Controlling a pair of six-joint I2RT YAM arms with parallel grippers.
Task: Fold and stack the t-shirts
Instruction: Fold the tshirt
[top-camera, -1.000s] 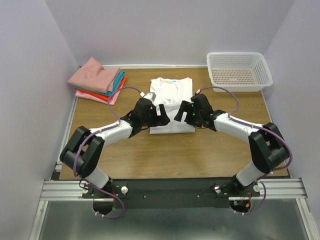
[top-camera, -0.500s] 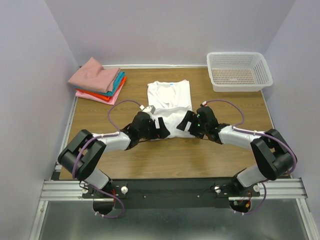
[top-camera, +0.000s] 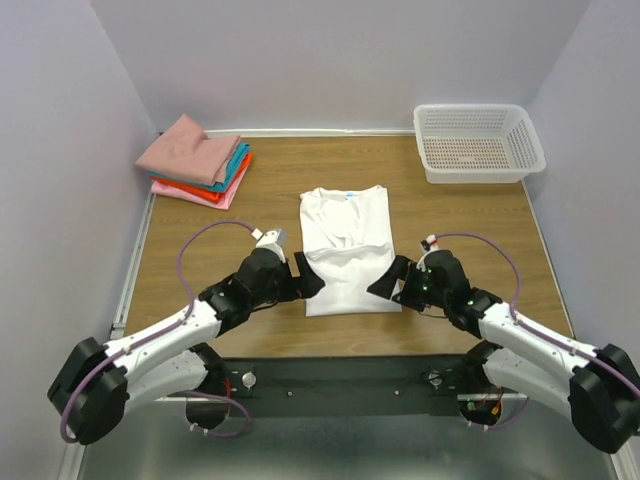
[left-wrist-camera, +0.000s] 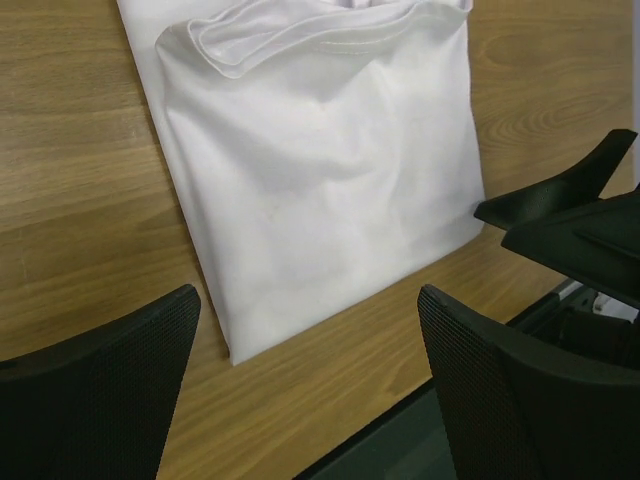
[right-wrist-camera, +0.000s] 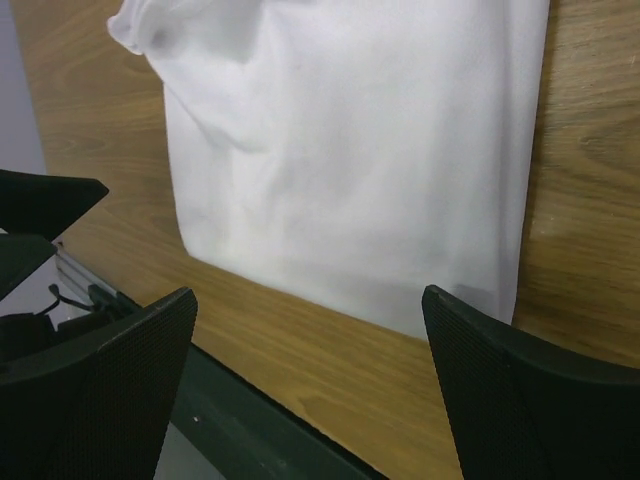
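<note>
Top: white tee (top-camera: 345, 255) mid-desk (top-camera: 200, 250), partly folded, flat; left fingers (top-camera: 308, 284) and right fingers (top-camera: 384, 284) spread, empty, flanking near corners; folded stack (top-camera: 195, 165) far-left.
Left wrist: corner ahead between fingers; pinch all layers.
Right wrist: near edge ahead; grip matching, lift evenly, fold toward collar.

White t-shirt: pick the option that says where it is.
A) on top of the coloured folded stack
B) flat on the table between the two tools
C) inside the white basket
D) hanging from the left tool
B: the white t-shirt lies flat on the wooden table, with the left tool and the right tool open beside its near corners, neither gripping it.
</note>
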